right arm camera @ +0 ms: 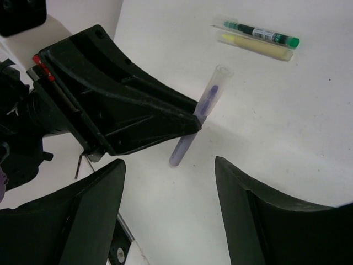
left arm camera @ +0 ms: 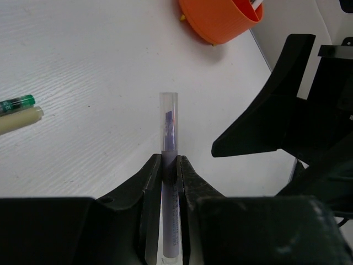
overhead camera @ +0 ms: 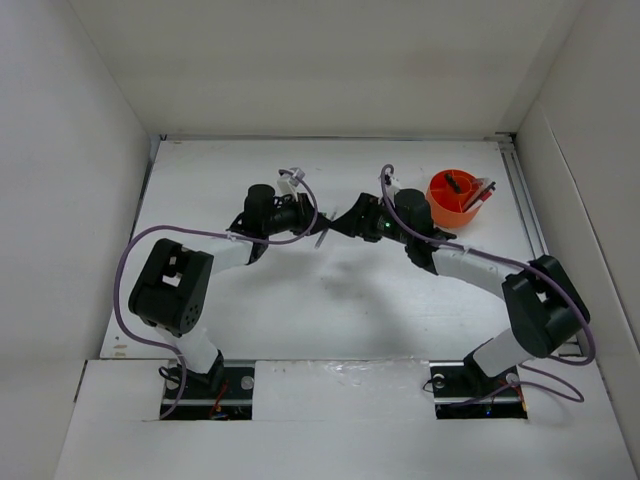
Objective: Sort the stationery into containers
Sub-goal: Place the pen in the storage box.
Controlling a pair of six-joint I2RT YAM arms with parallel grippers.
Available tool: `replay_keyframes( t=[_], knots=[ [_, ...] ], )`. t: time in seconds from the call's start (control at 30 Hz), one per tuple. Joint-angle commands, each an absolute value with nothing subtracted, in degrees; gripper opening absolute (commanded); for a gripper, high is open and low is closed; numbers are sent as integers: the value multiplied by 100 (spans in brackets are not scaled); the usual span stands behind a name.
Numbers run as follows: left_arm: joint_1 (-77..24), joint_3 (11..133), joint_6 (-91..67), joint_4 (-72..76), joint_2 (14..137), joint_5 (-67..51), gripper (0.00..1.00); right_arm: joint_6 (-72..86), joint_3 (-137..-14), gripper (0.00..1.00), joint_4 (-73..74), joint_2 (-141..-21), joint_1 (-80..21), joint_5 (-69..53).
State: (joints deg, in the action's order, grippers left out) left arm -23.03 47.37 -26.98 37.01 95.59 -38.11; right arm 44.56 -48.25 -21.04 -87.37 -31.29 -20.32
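My left gripper (left arm camera: 168, 160) is shut on a lavender pen (left arm camera: 169, 141) with a clear cap, held above the table and pointing away from the wrist. In the right wrist view the pen (right arm camera: 198, 116) sticks out of the left gripper's black fingers (right arm camera: 138, 110). My right gripper (right arm camera: 168, 163) stands open just short of the pen's lower end and does not touch it. From above, the two grippers meet mid-table, left gripper (overhead camera: 316, 226) facing right gripper (overhead camera: 342, 222). The orange container (overhead camera: 455, 197) sits back right with a red pen (overhead camera: 484, 194) and a dark item in it.
A green marker (right arm camera: 259, 33) and a pale yellow marker (right arm camera: 256, 47) lie side by side on the white table; the left wrist view shows the green marker (left arm camera: 16, 104) at its left edge. White walls enclose the table on three sides. Purple cables loop off both arms.
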Motion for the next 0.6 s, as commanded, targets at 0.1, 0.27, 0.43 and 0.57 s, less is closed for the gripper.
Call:
replay_keyframes(
  t=[0.1,0.27,0.43,0.57],
  knots=[
    [-2338,4623,-2865,4228,9316,-4297,0,4403,-5054,71,-2338,-8876,-3076,-2091],
    [-2338,4623,-2865,4280,9316,-4429,0,4403,-5124,53,-2338,-8938,-3076,-2198],
    [-2443,4623,-2918,4333,9316,-4430,0,4351,-5124,49,-2338,-8938,-3076,-2216],
    [-2443,4676,-2918,4333,9316,-4430,0,4351,-5124,48,-2338,-8938,-3076,-2329]
  ],
)
